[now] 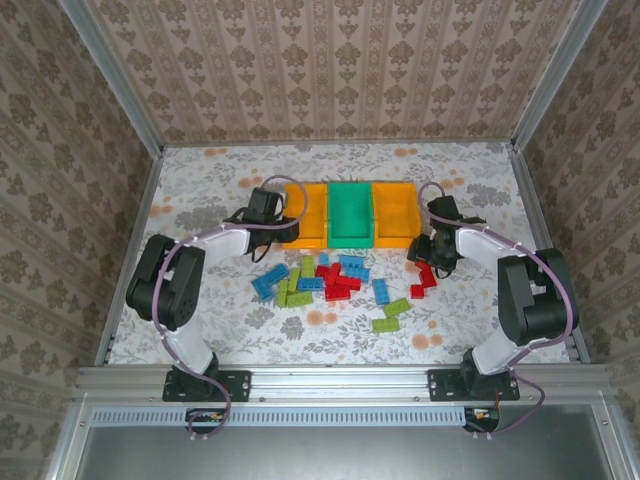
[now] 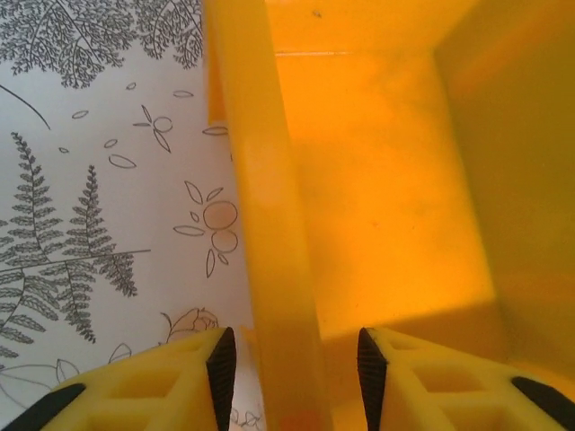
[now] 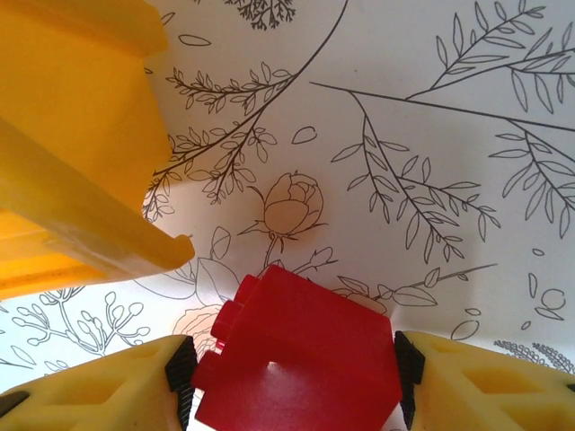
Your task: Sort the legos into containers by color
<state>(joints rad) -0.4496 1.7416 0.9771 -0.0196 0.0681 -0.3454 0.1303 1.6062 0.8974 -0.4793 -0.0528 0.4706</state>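
Observation:
Three bins stand in a row at the back: an orange-yellow bin (image 1: 308, 215) on the left, a green bin (image 1: 350, 212) in the middle and a second orange-yellow bin (image 1: 393, 212) on the right. Loose red legos (image 1: 338, 282), blue legos (image 1: 267, 284) and lime green legos (image 1: 392, 312) lie in front of them. My left gripper (image 2: 289, 377) is open and straddles the left bin's wall (image 2: 269, 224) without touching it; that bin's floor (image 2: 377, 197) is bare. My right gripper (image 3: 292, 368) is closing on a red lego (image 3: 301, 355), just off the right bin's corner (image 3: 81, 171).
Two more red bricks (image 1: 424, 280) lie just below my right gripper (image 1: 433, 250). The floral tablecloth (image 1: 220, 180) is walled on three sides by patterned panels. A metal rail (image 1: 340, 378) runs along the near edge.

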